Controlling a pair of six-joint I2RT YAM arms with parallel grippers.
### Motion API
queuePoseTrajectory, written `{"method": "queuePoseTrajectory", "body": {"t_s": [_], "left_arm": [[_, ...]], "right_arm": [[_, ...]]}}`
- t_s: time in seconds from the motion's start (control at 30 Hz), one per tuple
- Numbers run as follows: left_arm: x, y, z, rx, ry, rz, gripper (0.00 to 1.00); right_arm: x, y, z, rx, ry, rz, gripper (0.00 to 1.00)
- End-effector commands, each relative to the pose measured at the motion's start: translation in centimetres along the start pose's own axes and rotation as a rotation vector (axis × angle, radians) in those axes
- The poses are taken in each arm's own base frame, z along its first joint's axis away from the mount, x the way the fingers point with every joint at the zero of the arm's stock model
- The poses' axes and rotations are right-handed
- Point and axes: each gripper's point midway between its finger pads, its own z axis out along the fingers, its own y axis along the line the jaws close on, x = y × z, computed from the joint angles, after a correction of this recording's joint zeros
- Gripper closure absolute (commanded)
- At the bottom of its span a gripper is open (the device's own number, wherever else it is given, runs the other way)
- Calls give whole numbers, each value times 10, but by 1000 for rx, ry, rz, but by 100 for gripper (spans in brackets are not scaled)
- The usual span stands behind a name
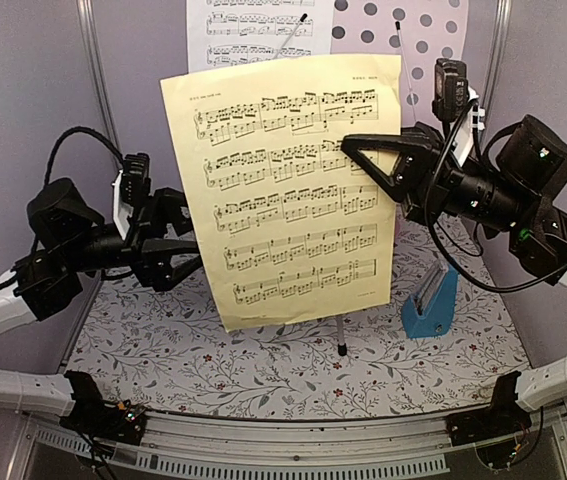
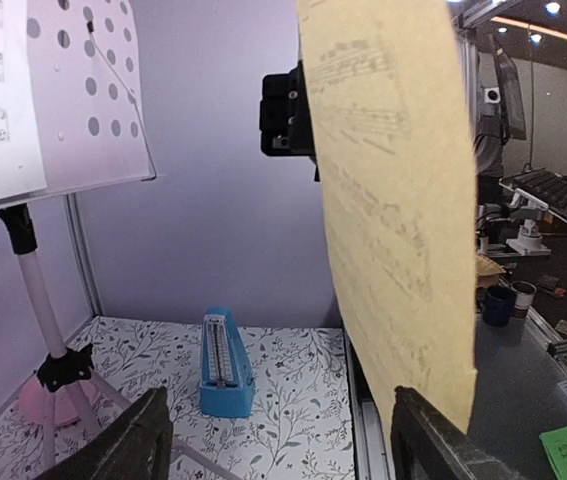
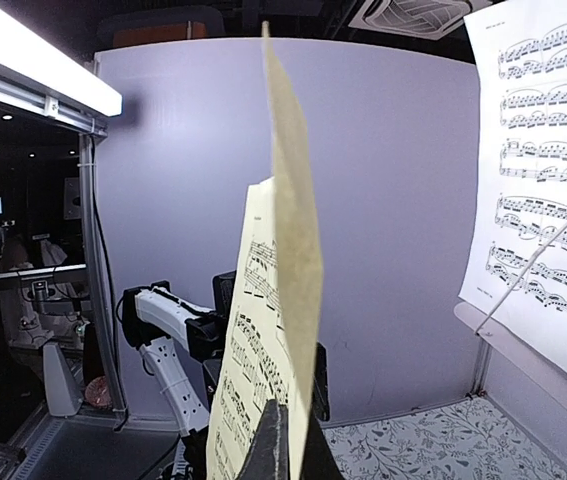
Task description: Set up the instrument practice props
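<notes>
Yellow sheet of music [image 1: 283,200] upright in mid-air, right pincer [image 1: 355,144] clamped on its right edge, left pincer [image 1: 193,255] spread open beside its left edge

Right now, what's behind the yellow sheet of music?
The music stand: its perforated desk and the white sheet show above the yellow sheet, its pole below. The stand's middle is covered.

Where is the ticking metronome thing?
Look at the flowery tablecloth under the big yellow music sheet. To the right of the thin stand pole sits the metronome. It's the only blue thing, a little pyramid.
</notes>
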Motion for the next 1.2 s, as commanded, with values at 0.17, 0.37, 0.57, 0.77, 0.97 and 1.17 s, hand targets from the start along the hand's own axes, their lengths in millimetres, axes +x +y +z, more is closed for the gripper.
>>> {"method": "queuePoseTrajectory", "body": {"t_s": [0.17,0.37,0.57,0.77,0.97,1.17], "left_arm": [[-29,-9,-9,-35,-95,66,13],[-23,-14,-5,14,-81,26,10],[-33,-10,21,70,-98,15,16],[-45,-22,47,126,-126,43,27],[-48,-17,59,89,-143,39,58],[-60,-17,61,85,-201,30,100]], "right_arm": [[-17,-8,-17,66,-56,-24,100],[-15,-9,-24,79,-46,-20,100],[-18,-5,-25,61,-57,-17,100],[-8,-12,-30,101,-46,-5,100],[-6,-14,-34,121,-47,-3,100],[-3,-21,-36,163,-59,-2,100]]}}
